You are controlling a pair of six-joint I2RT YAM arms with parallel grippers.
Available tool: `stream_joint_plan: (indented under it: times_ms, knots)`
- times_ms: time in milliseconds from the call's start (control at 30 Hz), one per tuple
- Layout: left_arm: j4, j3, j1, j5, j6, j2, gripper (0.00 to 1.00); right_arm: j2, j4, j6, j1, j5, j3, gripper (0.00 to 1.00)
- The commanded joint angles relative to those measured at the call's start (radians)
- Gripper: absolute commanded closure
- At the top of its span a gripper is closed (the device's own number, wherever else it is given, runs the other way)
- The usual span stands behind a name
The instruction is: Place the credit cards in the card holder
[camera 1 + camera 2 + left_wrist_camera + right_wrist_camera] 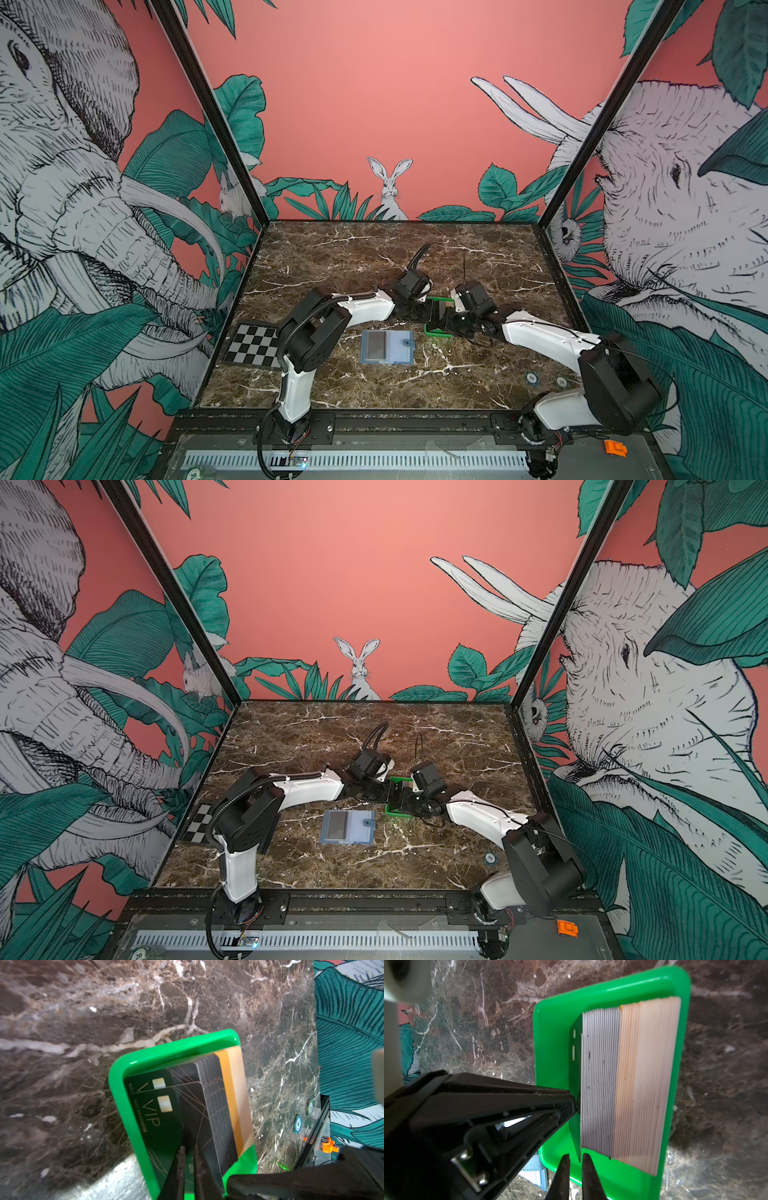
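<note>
Credit cards stand on edge in a green tray (128, 1105) (434, 331): several black ones (600, 1076) and several tan ones (645, 1080). The front black VIP card (158, 1118) leans off the pack. My left gripper (188, 1148) (574, 1103) (434, 311) is shut with nothing between its fingers, and its tip rests against that card's face. My right gripper (576, 1157) (439, 323) is at the tray's near end, jaws a narrow slit apart. The leaning card's corner (579, 1155) points into the slit, unclamped. The slate-blue card holder (386, 347) (348, 827) lies open nearer the front.
A checkerboard plate (253, 345) lies at the left wall. Two round tokens (532, 378) sit near the front right by the right arm's base. An orange clip (615, 448) rests on the front rail. Black posts and printed walls close in the marble table (374, 257).
</note>
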Motion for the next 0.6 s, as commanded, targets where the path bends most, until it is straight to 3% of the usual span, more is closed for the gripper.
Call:
stream_joint_plan:
  times_ms: [0,567]
  knots:
    - [0.002,-0.014,-0.004,0.0,-0.002,-0.045,0.87,0.012,0.012,0.007,0.009,0.018,0.002,0.86]
    - [0.009,-0.016,-0.004,0.0,-0.01,-0.057,0.87,0.039,0.042,0.014,0.016,0.01,0.003,0.92]
